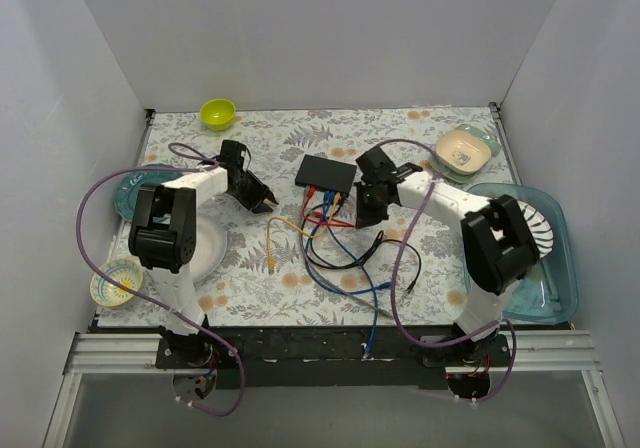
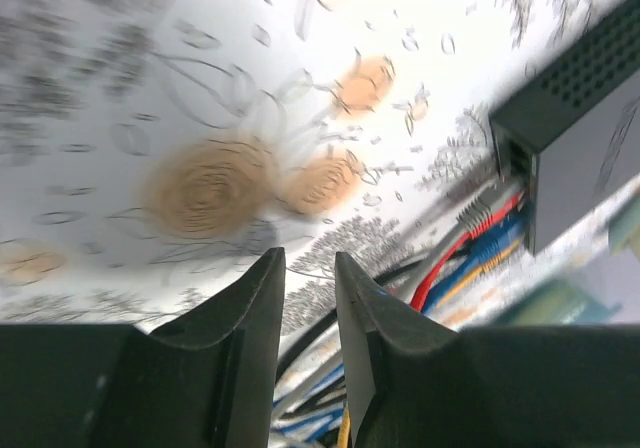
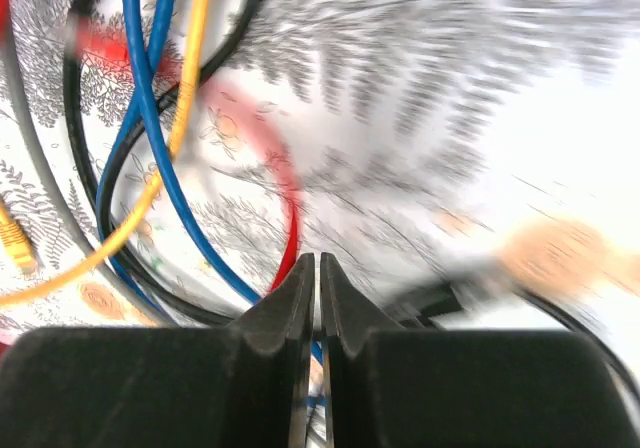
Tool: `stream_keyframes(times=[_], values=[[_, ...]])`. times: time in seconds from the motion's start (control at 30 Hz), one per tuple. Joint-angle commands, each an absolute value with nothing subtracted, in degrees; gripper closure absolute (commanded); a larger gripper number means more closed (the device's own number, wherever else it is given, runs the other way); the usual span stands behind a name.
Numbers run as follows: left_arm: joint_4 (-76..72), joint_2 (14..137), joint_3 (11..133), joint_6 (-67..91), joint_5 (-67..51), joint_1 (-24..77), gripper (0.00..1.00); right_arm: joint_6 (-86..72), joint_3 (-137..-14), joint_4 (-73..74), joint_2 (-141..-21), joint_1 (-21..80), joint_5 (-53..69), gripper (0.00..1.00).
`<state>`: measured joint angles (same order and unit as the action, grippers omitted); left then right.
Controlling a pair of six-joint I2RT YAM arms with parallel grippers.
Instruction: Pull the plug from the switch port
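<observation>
Where the floral-patterned desk (image 1: 255, 298) ended, pale walls closed in on the left, right and far sides. The flat black rectangular switch (image 1: 326, 173) lay around the middle of it, with a strip of patterned desk running between the switch and the far wall. The switch's near edge was crowded by a tangle of blue, red, yellow and black cables (image 1: 340, 253).

The left gripper (image 1: 265, 205) hung just left of the switch and a little nearer than it. The right gripper (image 1: 370, 216) hung just off the switch's near right corner, over the tangle. Well left of the switch a lime-green round bowl (image 1: 217, 114) sat at the far edge. A beige square dish (image 1: 462, 151) sat well to the switch's right.

The left wrist view showed the red, blue and yellow plugs (image 2: 487, 230) seated in the switch's ports, and that gripper's fingers slightly apart around bare air. Only the right wrist view showed the right gripper's fingers pressed together to a thin slit, above a blue cable (image 3: 148, 88), with no visible hold on it.
</observation>
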<state>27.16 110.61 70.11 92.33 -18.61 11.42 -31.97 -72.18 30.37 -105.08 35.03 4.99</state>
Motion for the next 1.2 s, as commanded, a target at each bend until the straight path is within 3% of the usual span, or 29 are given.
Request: stream_keyframes(times=[0.0, 0.17, 0.43, 0.6, 0.87, 1.07, 1.17], values=[[31.03, 102.23, 69.00, 92.19, -9.76, 11.16, 0.73, -28.65, -68.92, 32.89, -92.14, 33.58, -5.80, 0.87], [31.11, 95.90, 67.33, 94.39, -7.65, 11.16, 0.72, -28.92, -65.56, 22.24, -85.69, 33.66, 1.56, 0.87], [32.43, 87.37, 61.10, 93.43, -13.26, 11.34, 0.71, -29.35, -73.12, 23.47, -98.16, 33.58, 5.44, 0.83], [32.88, 82.72, 54.42, 92.82, -16.52, 11.34, 0.71, -30.77, -78.84, 31.11, -103.89, 36.20, 8.78, 0.87], [31.99, 79.10, 48.34, 89.21, -20.30, 11.34, 0.71, -30.85, -72.51, 36.55, -98.62, 42.35, 17.66, 0.86], [30.76, 78.05, 47.20, 90.09, -22.59, 12.04, 0.70, -27.87, -74.35, 52.28, -97.91, 44.29, 16.27, 0.82], [30.32, 77.17, 46.85, 90.44, -22.59, 12.66, 0.70, -28.37, -77.07, 58.79, -95.55, 44.30, 8.91, 0.82]])
